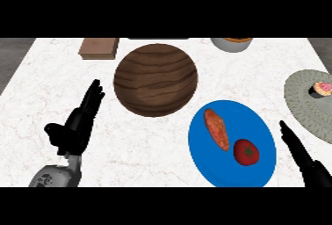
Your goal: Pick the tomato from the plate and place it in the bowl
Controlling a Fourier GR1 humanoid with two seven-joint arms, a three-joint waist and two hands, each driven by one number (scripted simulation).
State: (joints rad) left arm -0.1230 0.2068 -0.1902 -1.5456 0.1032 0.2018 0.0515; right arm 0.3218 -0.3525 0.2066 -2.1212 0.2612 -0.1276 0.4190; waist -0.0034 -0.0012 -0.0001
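A red tomato (246,152) with a dark green stem mark lies on the blue plate (253,118), toward its near right part. Beside it on the plate lies an orange elongated vegetable (216,128). A large brown wooden bowl (156,79) stands up and left of the plate. My right hand (303,160) shows at the right lower edge, just right of the plate, fingers straight and holding nothing. At the left my left hand (76,124) rests open with fingers pointing up, left of the bowl.
A grey plate (304,103) with a small pink-topped item (322,89) sits at the right edge. A brown block (99,47) stands at the back left, and a pale cup (232,43) at the back right. The counter's marble top ends in grey at both sides.
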